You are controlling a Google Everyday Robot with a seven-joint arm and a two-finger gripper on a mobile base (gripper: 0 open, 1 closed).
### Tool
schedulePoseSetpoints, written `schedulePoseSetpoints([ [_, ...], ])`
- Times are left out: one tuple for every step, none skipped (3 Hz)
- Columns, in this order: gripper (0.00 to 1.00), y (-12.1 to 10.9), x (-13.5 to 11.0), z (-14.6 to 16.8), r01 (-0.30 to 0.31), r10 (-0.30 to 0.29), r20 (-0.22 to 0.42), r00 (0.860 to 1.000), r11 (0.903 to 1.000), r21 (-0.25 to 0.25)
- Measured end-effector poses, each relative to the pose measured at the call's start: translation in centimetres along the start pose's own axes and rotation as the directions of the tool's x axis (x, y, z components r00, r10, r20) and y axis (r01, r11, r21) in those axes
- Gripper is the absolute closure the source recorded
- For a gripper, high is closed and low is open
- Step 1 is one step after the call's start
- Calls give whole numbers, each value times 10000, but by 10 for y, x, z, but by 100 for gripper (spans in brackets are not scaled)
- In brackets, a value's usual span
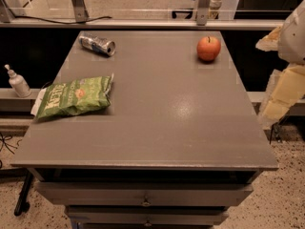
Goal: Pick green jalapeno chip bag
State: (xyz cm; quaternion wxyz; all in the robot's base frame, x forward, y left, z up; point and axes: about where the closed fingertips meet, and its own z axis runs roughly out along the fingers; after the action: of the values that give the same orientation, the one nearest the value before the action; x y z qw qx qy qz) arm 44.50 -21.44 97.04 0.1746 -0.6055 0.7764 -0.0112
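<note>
The green jalapeno chip bag (74, 97) lies flat near the left edge of the grey table (162, 128), with white lettering and a white edge at its left end. My gripper (285, 90) shows as white and cream parts at the right edge of the view. It is beside the table's right side, off the tabletop and far from the bag. Nothing is visibly held in it.
A red apple (208, 48) sits at the table's back right. A silver can (97, 44) lies on its side at the back left. A small white pump bottle (18, 82) stands on a ledge left of the table. Drawers (143, 197) are below the table's front edge.
</note>
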Motion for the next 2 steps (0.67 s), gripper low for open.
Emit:
schedulePoseSetpoints([
  [0,-9,-20,31,51,14,1235,9923,9986,-524],
  [0,-12,-68,57,407,-156,2606,9653,9950,-911],
])
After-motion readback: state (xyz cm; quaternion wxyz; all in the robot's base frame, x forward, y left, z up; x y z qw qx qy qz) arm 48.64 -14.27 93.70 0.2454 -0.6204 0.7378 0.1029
